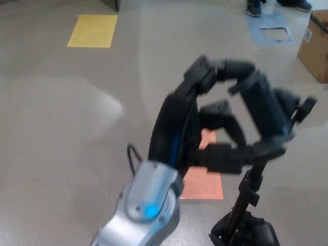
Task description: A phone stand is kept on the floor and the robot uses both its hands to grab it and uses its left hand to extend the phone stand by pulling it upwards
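Left hand (215,118) gripping phone stand (266,115) head mid-frame, pulling pole up; right hand (246,233) clamping pole lower right. Next: more lift.

Black left hand (205,113) on a black phone stand (256,154); silver forearm (146,205) with blue light; grey floor (61,128) bearing orange (205,179), yellow (92,31), blue (271,28) rectangles; brown cardboard box (316,43) far right
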`<state>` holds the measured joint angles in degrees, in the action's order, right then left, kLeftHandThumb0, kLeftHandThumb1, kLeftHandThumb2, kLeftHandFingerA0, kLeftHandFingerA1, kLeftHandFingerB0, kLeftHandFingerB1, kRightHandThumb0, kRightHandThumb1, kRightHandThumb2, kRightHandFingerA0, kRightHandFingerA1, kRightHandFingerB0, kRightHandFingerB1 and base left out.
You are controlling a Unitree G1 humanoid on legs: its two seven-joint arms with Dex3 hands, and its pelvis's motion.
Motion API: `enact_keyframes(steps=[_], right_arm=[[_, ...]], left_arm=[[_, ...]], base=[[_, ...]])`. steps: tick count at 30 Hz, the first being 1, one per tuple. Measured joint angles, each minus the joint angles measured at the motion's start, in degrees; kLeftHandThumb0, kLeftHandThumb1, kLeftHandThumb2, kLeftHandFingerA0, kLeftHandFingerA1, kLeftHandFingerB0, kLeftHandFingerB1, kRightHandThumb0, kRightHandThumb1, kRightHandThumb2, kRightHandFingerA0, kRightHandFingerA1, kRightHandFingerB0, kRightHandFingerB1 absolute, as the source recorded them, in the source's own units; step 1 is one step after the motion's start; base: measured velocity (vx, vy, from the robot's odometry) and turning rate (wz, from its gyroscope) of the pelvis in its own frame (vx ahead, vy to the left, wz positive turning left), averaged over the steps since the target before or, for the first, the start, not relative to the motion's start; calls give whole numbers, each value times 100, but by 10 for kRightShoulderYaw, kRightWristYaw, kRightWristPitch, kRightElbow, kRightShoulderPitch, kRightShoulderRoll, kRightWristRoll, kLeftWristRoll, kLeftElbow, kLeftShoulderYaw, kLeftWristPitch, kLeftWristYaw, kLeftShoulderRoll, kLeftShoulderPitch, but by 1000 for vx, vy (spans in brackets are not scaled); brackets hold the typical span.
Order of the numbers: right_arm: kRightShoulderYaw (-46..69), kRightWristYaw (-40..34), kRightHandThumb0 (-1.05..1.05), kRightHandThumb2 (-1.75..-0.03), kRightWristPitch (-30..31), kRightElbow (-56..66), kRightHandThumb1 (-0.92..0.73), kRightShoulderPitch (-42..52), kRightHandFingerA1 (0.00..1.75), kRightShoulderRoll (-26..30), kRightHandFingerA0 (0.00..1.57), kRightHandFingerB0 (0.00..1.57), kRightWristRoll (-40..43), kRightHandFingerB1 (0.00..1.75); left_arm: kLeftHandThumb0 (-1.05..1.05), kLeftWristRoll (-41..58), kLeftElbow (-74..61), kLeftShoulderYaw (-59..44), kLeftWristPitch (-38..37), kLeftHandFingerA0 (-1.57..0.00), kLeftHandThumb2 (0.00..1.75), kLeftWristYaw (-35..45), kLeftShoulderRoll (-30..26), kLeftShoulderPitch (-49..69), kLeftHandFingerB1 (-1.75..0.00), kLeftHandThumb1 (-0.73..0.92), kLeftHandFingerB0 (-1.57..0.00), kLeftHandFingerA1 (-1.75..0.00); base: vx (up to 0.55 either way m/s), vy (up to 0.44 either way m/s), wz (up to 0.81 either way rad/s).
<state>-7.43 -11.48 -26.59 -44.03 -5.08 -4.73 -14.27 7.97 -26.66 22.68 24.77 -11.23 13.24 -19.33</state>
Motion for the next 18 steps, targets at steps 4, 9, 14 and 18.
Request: enact_keyframes(steps=[4,9,14,18], right_arm=[[0,-2,-61,-102,-6,-4,-63,0,138,0,121,97,0,121],[2,-4,-59,-67,-9,-7,-78,0,166,1,92,89,0,140],[3,-5,-60,-67,-11,-8,-78,-3,166,1,91,87,0,140],[3,-5,-59,-67,-15,-8,-79,-5,167,0,92,86,0,141]], left_arm=[[-10,0,1,-22,17,-87,63,-2,24,-66,-170,52,-87,-171],[-19,3,2,-48,35,-91,61,-4,30,-107,-168,60,-90,-166],[-21,4,3,-60,45,-95,62,-4,21,-119,-165,56,-94,-156],[-12,5,7,-67,55,-90,66,-4,10,-137,-175,56,-75,-175]], base=[[0,0,0],[0,0,0],[0,0,0],[0,0,0]])
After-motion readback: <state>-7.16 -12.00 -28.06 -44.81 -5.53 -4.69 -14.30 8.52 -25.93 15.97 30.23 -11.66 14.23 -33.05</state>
